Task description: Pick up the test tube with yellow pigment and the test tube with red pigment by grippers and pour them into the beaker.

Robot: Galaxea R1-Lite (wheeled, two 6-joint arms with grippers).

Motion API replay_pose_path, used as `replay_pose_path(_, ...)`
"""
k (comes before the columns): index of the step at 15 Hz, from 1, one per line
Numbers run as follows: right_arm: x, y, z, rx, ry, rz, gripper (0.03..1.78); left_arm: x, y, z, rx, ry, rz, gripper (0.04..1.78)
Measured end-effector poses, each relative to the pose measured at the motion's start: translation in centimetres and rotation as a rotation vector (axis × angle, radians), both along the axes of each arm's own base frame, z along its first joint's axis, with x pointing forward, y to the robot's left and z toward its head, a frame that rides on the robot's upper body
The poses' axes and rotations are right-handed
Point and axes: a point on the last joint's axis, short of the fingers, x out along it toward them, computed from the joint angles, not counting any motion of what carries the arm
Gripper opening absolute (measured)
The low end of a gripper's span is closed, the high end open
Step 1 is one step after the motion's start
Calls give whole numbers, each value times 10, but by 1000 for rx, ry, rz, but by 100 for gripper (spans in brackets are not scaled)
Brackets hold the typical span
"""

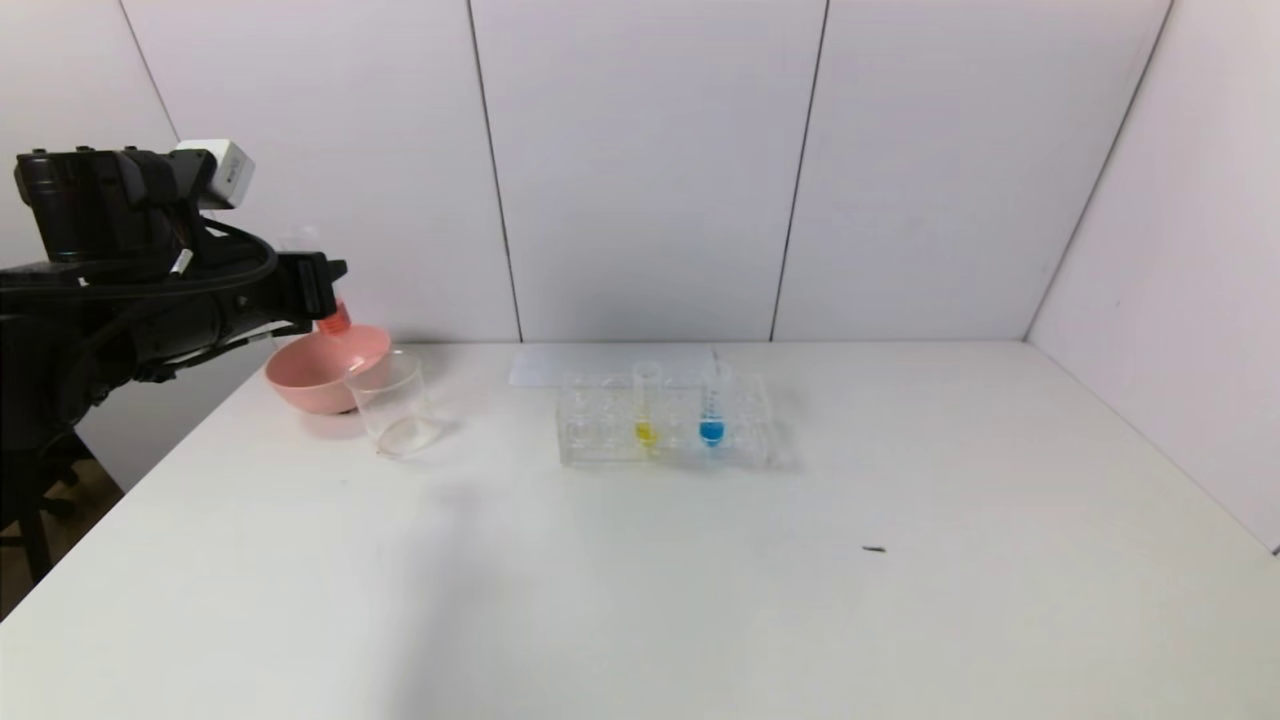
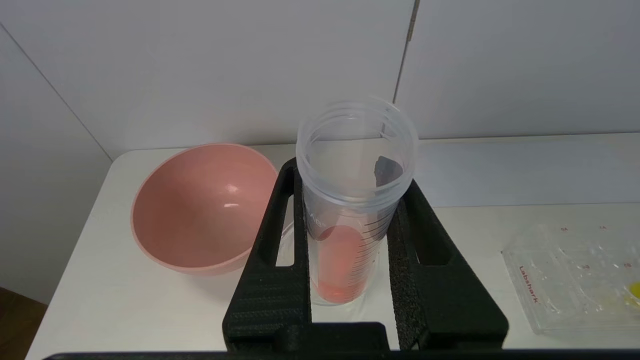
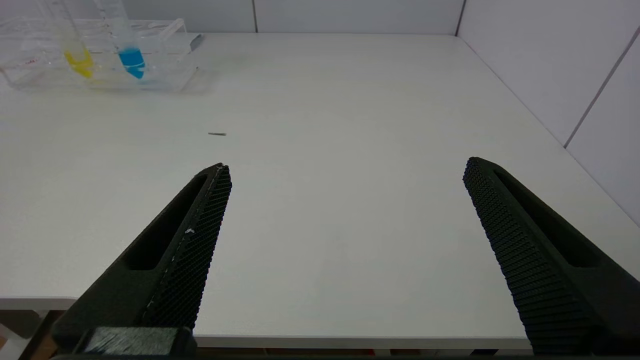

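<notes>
The left tool (image 2: pixel 350 200) is clamped on the slim clear test tube with red pigment (image 2: pixel 345 235), both black ribbed fingers (image 2: pixel 280 260) pressed flat against the tube wall; red-orange liquid sits in the rounded lower end and the open mouth faces the wrist camera. In the head view this tool (image 1: pixel 322 285) hangs above the desk (image 1: pixel 640 600) at about 10 o'clock, with the red tip of the tube (image 1: pixel 335 320) at the far rim of the round pink plastic bowl (image 1: pixel 315 375). The small clear straight-sided beaker (image 1: pixel 397 405) stands upright just beside the bowl, toward 4 o'clock from it, and no coloured liquid is visible in it. Toward 12 o'clock sits the clear rectangular plastic tube rack (image 1: pixel 665 420), holding upright the slim clear test tube with yellow pigment (image 1: pixel 646 405) and, at its 3 o'clock, a clear test tube with blue liquid (image 1: pixel 712 405). The right tool (image 3: pixel 345 170) is spread wide with nothing between its fingers, low over the bare desk surface, the rack well apart from it. A small dark speck (image 1: pixel 874 549) lies on the desk at about 4 o'clock.
</notes>
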Motion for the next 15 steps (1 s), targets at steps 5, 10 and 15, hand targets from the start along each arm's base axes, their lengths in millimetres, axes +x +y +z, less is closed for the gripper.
replay_pose_path(5, 0, 0, 0, 0, 0, 1, 170, 0, 24, -4, -5, 15, 14, 46)
replay_pose_path(10, 0, 0, 0, 0, 0, 0, 170, 0, 40, -7, 19, 25, 25, 46)
replay_pose_path(15, 0, 0, 0, 0, 0, 0, 170, 0, 44, -8, 31, 36, 26, 46)
